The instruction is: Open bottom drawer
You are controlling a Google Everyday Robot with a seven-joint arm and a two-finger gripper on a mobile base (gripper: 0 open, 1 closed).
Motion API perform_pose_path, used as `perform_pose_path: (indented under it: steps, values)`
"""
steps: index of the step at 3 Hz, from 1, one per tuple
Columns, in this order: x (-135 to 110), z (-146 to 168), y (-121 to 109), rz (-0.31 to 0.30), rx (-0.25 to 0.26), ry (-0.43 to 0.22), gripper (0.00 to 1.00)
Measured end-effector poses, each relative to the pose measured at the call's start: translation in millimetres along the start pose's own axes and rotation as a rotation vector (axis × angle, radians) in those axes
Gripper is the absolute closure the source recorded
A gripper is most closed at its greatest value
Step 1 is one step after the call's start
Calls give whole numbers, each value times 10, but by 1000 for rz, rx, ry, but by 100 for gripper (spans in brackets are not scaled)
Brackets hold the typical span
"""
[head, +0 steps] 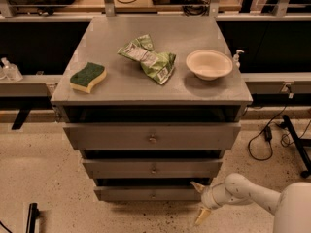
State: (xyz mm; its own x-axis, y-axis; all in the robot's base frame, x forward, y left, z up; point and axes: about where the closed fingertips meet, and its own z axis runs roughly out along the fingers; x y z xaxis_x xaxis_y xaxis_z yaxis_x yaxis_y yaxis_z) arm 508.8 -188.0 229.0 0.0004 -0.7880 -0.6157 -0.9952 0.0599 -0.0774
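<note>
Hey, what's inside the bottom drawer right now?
Nothing shows inside the bottom drawer: just a dark slit above its front, the rest covered by the middle drawer. The open gripper sits at its right end.

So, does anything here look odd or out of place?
Only small things: the green snack bag on the cabinet top is crumpled, between the sponge and bowl. The gripper, fingers spread, sits by the bottom drawer's right end, off its knob.

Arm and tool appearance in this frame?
Arm: smooth white rounded shells, bulbous wrist joint, no visible cables or markings. Tool, low right by the bottom drawer: two tapered cream fingers.
</note>
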Motion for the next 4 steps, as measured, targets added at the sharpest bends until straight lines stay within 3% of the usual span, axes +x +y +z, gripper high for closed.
perform_pose_path:
  steps: [2,4]
  values:
    - [68,271,-314,-5,44,16,0]
    - [207,396,-350,19,49,42,41]
